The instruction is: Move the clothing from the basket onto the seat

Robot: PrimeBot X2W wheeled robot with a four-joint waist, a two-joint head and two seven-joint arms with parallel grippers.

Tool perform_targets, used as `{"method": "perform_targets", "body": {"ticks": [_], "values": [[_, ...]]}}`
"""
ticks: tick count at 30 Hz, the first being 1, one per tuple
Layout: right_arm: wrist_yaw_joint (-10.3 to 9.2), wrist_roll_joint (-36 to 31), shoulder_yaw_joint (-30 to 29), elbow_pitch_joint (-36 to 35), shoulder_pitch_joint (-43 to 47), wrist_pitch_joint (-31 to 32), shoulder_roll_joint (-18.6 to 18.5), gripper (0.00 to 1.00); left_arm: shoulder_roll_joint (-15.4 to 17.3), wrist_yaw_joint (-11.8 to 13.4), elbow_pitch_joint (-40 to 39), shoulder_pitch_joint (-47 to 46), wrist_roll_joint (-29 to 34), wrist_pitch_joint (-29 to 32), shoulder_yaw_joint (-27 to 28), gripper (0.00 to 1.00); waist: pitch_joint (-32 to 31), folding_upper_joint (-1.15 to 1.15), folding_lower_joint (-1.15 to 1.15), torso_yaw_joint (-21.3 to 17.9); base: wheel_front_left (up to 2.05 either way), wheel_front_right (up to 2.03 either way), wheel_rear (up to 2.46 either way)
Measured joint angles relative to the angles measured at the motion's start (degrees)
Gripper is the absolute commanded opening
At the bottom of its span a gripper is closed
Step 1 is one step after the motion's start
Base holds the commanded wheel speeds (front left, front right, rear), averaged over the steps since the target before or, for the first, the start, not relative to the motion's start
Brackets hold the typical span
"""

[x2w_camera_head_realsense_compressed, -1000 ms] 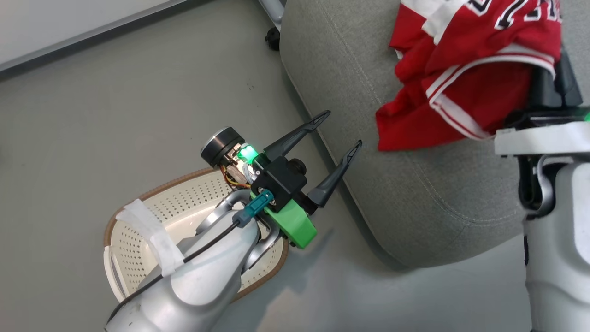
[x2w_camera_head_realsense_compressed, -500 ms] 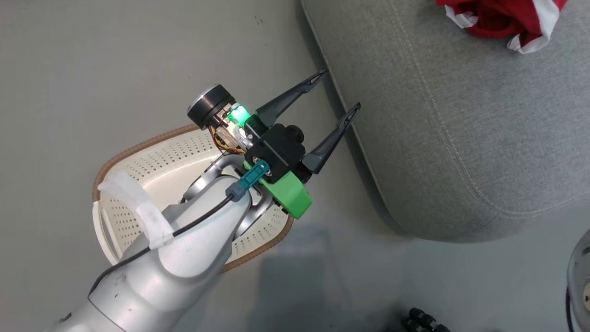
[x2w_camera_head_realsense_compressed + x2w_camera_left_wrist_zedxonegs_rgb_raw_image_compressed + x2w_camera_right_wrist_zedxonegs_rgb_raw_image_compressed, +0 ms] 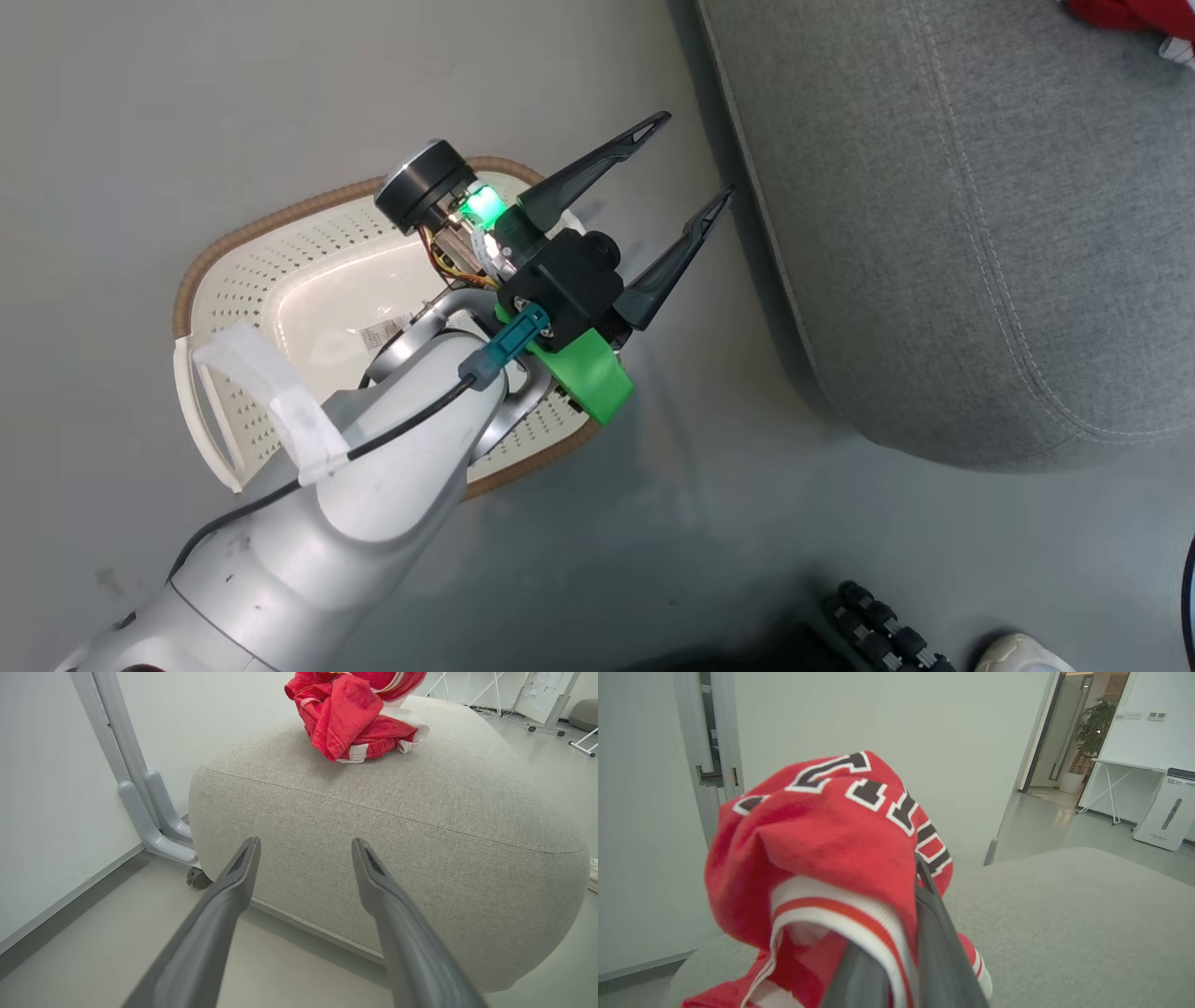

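Observation:
The basket (image 3: 280, 217), cream with a brown rim, stands on the floor left of the grey seat (image 3: 934, 233) and holds just a label sticker. My left gripper (image 3: 695, 154) hovers open over the basket's right edge, its fingers pointing at the seat's side (image 3: 397, 826). Red-and-white clothing (image 3: 359, 718) is bunched on top of the seat, and a scrap of it shows at the head view's top right corner (image 3: 1130, 11). My right gripper (image 3: 920, 872) is shut on the red lettered jersey (image 3: 840, 826), holding it up over the seat (image 3: 1064, 905).
A grey post on a caster (image 3: 154, 812) stands by the wall behind the seat's left end. Black wheels (image 3: 878, 625) and a white shoe (image 3: 1022, 653) sit at the head view's bottom edge. Bare floor lies around the basket.
The head camera has swung, so the seat and clothing slid to the upper right and the right arm left that view. More of the basket's inside shows. The left gripper stays open over it.

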Motion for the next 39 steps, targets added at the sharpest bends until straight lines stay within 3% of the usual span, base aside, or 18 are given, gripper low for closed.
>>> {"method": "perform_targets", "body": {"ticks": [13, 14, 15, 16, 17, 28, 39], "values": [[0.0, -1.89, -2.07, 10.84, 7.01, 0.0, 0.44, 0.0, 0.35, 0.32, 0.24, -0.09, -0.14, -0.19, 0.08, 1.0, -0.13, 0.0, -0.01, 0.89, 0.0, 0.0, 0.0], [0.0, -1.89, -2.15, 10.87, 7.01, 0.0, 0.42, 0.06, 0.42, 0.34, 0.25, -0.07, -0.21, -0.19, 0.11, 1.0, -0.3, 0.0, 0.0, 0.86, 0.0, 0.0, 0.0], [0.0, -1.93, -2.15, 10.8, 7.09, 0.0, 0.53, 0.39, 0.54, 0.42, 0.29, -0.03, -0.29, -0.19, 0.18, 1.0, -0.51, 0.0, -0.01, 0.81, 0.0, 0.0, 0.0], [0.0, -2.11, -2.13, 10.65, 7.22, 0.0, 0.65, 0.84, 0.64, 0.52, 0.32, 0.02, -0.3, -0.19, 0.23, 1.0, -0.71, 0.0, -0.01, 0.74, 0.0, 0.0, 0.0], [0.0, -2.33, -2.08, 10.31, 7.6, 0.0, 0.79, 1.0, 0.74, 0.54, 0.37, 0.13, -0.36, -0.19, 0.3, 1.0, -1.02, 0.0, -0.01, 0.66, 0.0, 0.0, 0.0], [0.0, -3.09, -1.63, 3.6, 18.75, 0.0, 2.44, 1.0, 0.2, 1.55, -0.2, 4.45, -1.66, -0.26, 2.13, 1.0, -6.88, 0.0, -0.01, 0.72, 0.0, 0.0, 0.0], [0.0, -1.37, 4.31, -7.05, 32.27, 0.0, 6.77, 1.0, -0.24, 2.65, -1.14, 11.57, -2.53, -0.35, 6.62, 1.0, -14.84, 0.0, -0.02, 2.18, 0.0, 0.0, 0.0]]}}
